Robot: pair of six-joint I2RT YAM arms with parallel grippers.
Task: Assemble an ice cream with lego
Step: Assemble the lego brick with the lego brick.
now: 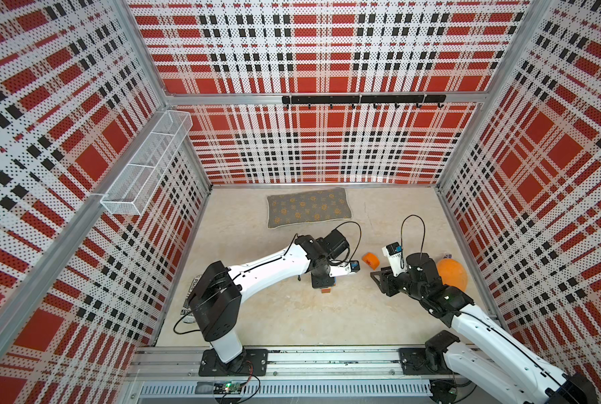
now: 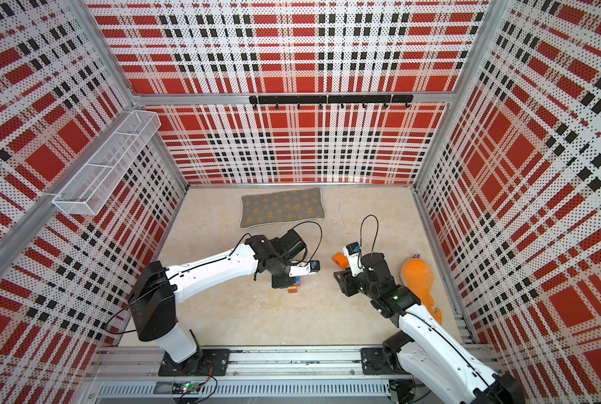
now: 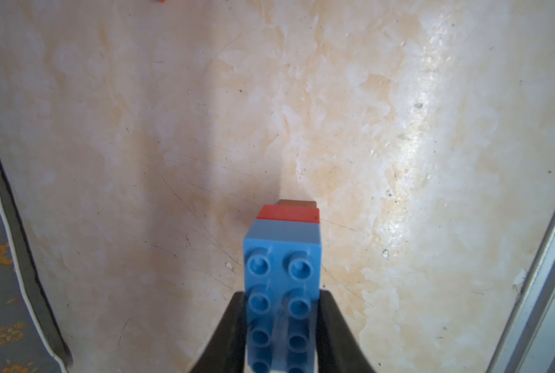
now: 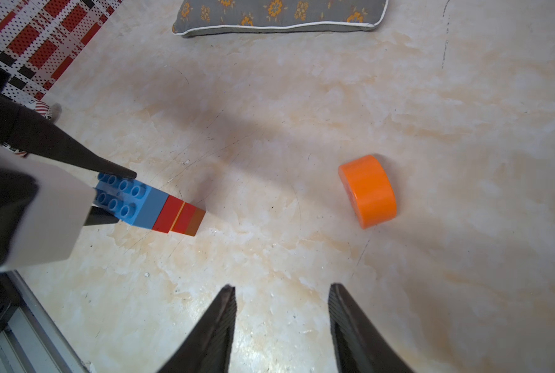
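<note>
Your left gripper [image 3: 282, 293] clamped on studded blue brick [image 3: 282, 258] topping brick stack [image 4: 169, 213], brown end down. Your right gripper [image 4: 282, 286] spread, empty. Smooth short orange cylinder [image 4: 368, 190] loose on mottled table [image 4: 302, 97] nearby.

Robot test cell, lab-type: enclosed by perforated plaid panels [image 1: 309, 52] on aluminium framing [image 1: 222, 100] — left arm [image 1: 267, 266] and right arm [image 1: 484, 328] bolted to a slotted base rail [image 1: 327, 360], exposed circuit board [image 1: 226, 387] alongside.

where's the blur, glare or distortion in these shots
left wrist view: blue brick goes soft at its near end, glare streak on the table; right wrist view: orange cylinder sharp, soft shadow on the table; both top views: plaid walls bow from lens distortion
</note>
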